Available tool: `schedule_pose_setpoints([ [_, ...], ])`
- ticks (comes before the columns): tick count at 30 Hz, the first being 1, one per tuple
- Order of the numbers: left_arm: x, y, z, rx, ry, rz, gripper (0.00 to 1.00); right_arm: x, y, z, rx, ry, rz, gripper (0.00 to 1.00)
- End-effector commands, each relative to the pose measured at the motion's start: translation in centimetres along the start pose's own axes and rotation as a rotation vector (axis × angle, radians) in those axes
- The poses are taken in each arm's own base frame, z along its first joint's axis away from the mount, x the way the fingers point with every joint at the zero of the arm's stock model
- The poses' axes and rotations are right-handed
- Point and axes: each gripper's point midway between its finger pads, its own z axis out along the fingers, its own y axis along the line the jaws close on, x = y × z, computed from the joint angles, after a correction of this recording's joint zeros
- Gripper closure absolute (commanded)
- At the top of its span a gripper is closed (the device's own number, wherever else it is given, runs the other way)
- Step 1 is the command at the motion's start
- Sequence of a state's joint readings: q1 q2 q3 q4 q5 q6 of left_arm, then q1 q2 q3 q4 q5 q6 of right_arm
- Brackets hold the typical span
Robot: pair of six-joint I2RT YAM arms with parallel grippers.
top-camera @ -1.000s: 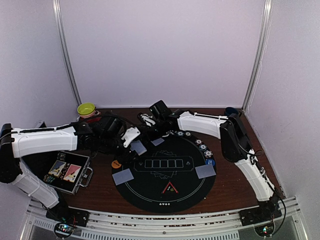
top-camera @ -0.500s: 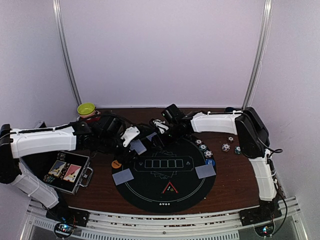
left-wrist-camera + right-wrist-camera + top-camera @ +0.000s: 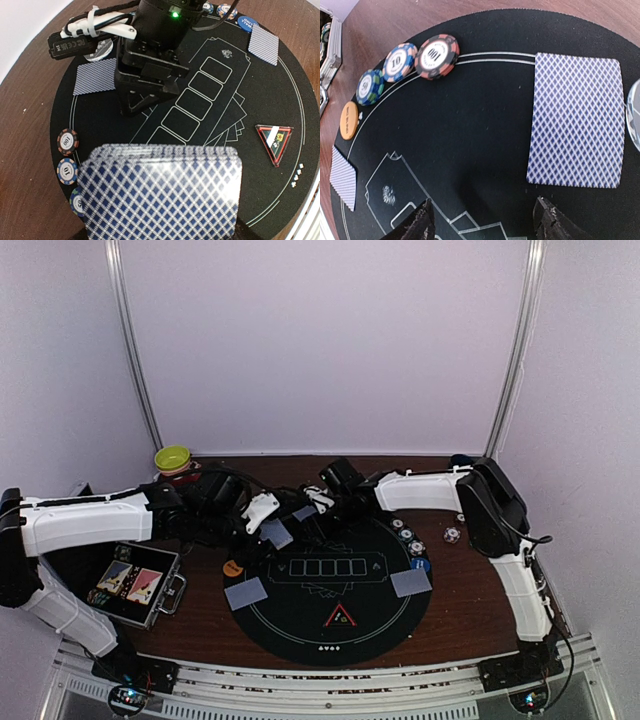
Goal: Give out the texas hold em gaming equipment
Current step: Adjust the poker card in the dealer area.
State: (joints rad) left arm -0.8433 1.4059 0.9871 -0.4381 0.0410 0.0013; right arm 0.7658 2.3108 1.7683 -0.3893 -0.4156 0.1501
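My left gripper (image 3: 268, 522) is shut on a deck of blue-patterned cards (image 3: 162, 192) above the mat's far left; the deck hides its fingers in the left wrist view. My right gripper (image 3: 485, 222) is open and empty just above the black round mat (image 3: 330, 635), next to a single face-down card (image 3: 577, 120). In the top view the right gripper (image 3: 318, 502) is at the mat's far edge. Three striped chips (image 3: 400, 55) and an orange disc (image 3: 349, 120) lie along the mat's left rim. Card piles (image 3: 246, 593) (image 3: 411, 582), a red triangle (image 3: 340, 617) and a blue disc (image 3: 421, 564) lie on the mat.
An open metal case (image 3: 135, 583) stands at the near left. A yellow-green bowl (image 3: 173, 457) is at the back left and a dark mug (image 3: 462, 462) at the back right. Chips (image 3: 406, 535) line the mat's right rim; two loose chips (image 3: 452, 535) lie on the wood.
My right arm's elbow has swung to the right, uncovering loose chips on the wood, and its gripper has shifted slightly over the mat's far edge. My left arm has stayed still with the deck.
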Motion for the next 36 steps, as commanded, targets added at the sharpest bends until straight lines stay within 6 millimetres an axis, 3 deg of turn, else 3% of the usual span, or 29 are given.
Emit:
schedule_pose_setpoints([
  [1,-1.5,0.5,-0.9,-0.018,-0.064,0.001,0.36,0.0,-0.9,1.7,0.018,0.0,0.014,0.31],
  [24,-1.5,0.5,-1.0,-0.019,-0.066,0.002,0.36,-3.1,-2.2,3.5,0.077,-0.044,-0.003,0.29],
  [29,-1.5,0.5,-1.0,-0.019,-0.068,0.002,0.36,-5.6,0.6,0.8,-0.021,-0.08,-0.021,0.29],
  [33,-1.5,0.5,-1.0,-0.017,-0.067,0.002,0.36,-7.7,3.4,-3.5,-0.098,-0.131,-0.03,0.27],
  [36,-1.5,0.4,-1.1,-0.014,-0.068,0.003,0.36,-8.2,4.5,-6.6,-0.136,-0.161,-0.025,0.25],
])
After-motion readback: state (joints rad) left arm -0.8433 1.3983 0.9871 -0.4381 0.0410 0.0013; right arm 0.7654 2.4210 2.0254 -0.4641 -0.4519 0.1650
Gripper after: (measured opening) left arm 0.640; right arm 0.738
